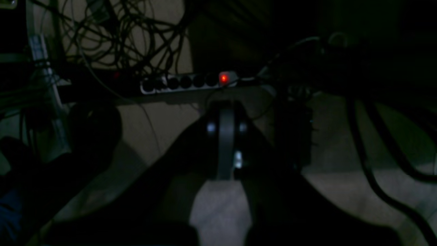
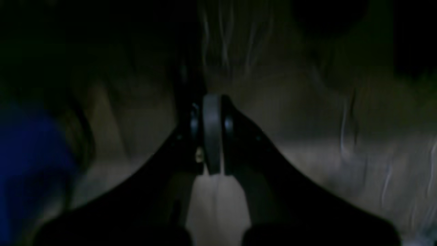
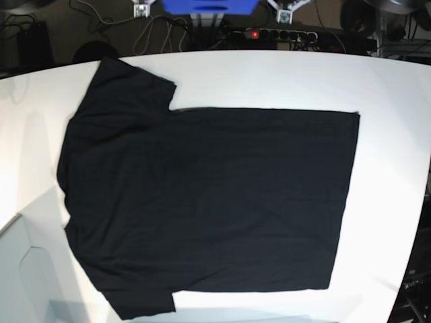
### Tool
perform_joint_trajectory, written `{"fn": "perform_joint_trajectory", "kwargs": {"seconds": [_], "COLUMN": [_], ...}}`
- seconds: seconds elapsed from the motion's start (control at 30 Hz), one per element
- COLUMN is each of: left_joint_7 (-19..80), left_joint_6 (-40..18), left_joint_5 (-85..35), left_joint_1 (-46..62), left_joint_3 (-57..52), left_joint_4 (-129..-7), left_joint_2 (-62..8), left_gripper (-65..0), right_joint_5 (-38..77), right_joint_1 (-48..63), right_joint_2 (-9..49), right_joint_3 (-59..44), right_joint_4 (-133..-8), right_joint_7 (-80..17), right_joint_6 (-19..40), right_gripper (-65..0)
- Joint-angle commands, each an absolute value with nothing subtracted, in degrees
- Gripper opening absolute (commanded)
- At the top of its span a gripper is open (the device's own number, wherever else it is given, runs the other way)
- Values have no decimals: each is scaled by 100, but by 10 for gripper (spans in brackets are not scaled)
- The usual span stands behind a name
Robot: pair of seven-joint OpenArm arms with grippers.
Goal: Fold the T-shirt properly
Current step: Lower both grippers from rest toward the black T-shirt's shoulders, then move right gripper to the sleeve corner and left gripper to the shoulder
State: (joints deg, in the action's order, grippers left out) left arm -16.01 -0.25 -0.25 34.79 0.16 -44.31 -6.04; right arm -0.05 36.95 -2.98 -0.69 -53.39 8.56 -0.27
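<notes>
Beyond the table's far edge, both grippers sit with jaws pressed together and nothing between them: the left gripper [image 1: 225, 136] points at a power strip [image 1: 189, 83] (its red switch lit) and tangled cables [image 1: 126, 37]; the right gripper [image 2: 211, 136] faces a dim, blurred floor. The T-shirt [image 3: 209, 202] lies spread flat, plain side up, across the white table [image 3: 397, 101], sleeves toward the base view's left.
</notes>
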Motion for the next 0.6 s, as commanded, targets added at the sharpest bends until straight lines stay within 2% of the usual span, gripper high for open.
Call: {"fn": "perform_joint_trajectory", "kwargs": {"seconds": [0.0, 0.23, 0.57], "left_joint_7": [-1701, -1710, -1701], "left_joint_6": [31, 31, 31], "left_joint_5": [-48, -48, -374], "left_joint_1": [3618, 4286, 5332], "left_joint_3": [4, -4, -4], "left_joint_4": [-4629, -5789, -8013], "left_joint_2": [-681, -848, -1253], "left_gripper": [-650, -650, -650], "right_joint_5": [-4, -4, -4], "right_joint_1": [4013, 4690, 5807], "right_joint_2": [-286, -251, -277], "right_joint_3": [-66, -92, -1191], "right_joint_4": [-5508, -6853, -9587], "right_joint_7": [796, 787, 769], "right_joint_6": [-31, -31, -31], "right_gripper": [-650, -650, -650]}}
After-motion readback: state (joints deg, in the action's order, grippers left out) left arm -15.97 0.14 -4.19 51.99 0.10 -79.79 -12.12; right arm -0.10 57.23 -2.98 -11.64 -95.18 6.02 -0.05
